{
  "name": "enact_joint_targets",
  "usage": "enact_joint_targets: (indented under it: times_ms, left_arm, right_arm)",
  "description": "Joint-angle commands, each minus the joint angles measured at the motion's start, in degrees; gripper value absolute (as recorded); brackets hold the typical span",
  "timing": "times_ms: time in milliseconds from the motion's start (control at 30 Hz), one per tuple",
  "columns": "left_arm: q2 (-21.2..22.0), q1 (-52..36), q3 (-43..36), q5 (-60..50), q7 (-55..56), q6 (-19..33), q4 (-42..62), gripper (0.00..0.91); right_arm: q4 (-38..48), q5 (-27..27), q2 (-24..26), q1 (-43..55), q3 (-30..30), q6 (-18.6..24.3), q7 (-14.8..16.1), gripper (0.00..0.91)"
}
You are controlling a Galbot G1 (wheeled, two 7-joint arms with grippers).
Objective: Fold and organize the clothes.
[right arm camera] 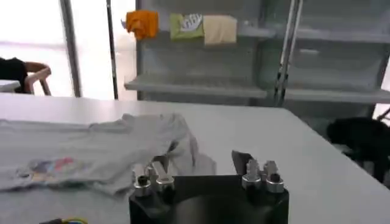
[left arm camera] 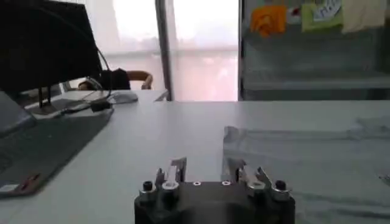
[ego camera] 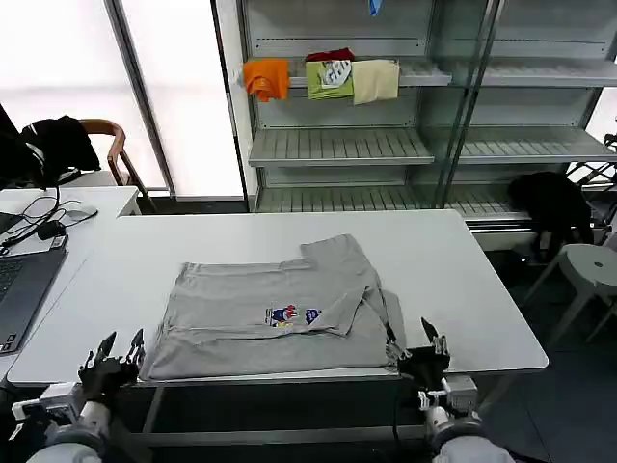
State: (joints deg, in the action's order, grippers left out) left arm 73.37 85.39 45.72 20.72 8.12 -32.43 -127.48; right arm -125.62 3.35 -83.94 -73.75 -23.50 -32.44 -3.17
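A light grey T-shirt [ego camera: 275, 313] lies spread on the white table [ego camera: 453, 270], partly folded, with a small multicoloured print [ego camera: 292, 315] near its middle. It also shows in the right wrist view as grey cloth [right arm camera: 103, 149] and in the left wrist view as a pale sheet [left arm camera: 304, 155]. My left gripper [ego camera: 114, 355] hovers open at the table's front edge, just off the shirt's front left corner. My right gripper [ego camera: 416, 352] stands open at the front edge beside the shirt's front right corner. Nothing is between either pair of fingers.
A laptop [ego camera: 21, 289] and cables lie on a second desk at the left. Metal shelves [ego camera: 337, 145] behind the table carry orange, green and cream garments [ego camera: 323, 77]. A chair with a black jacket [ego camera: 58, 145] stands back left; a white stool [ego camera: 593, 270] stands at the right.
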Motion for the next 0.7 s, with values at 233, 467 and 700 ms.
enact_joint_targets:
  times_ms: [233,467,700]
  left_arm:
    - [-6.61,-32.32,-11.17,4.53,-10.62,-0.75,26.68,0.907]
    - [-6.33,-40.99,-14.28,1.62,-13.14,-0.71,38.42,0.907]
    - [-5.72,-45.08,-15.74,-0.98,-15.37,-0.71,46.6,0.907]
  right_arm:
    - [34.29,4.79,-3.59,34.0,4.47,-0.94,2.08,0.907]
    - [56.78,-2.38,-11.06,47.11,0.54,-0.48,6.19,0.907]
    - [70.62,-4.51,-11.06,53.14,0.72,4.19,5.89,0.907]
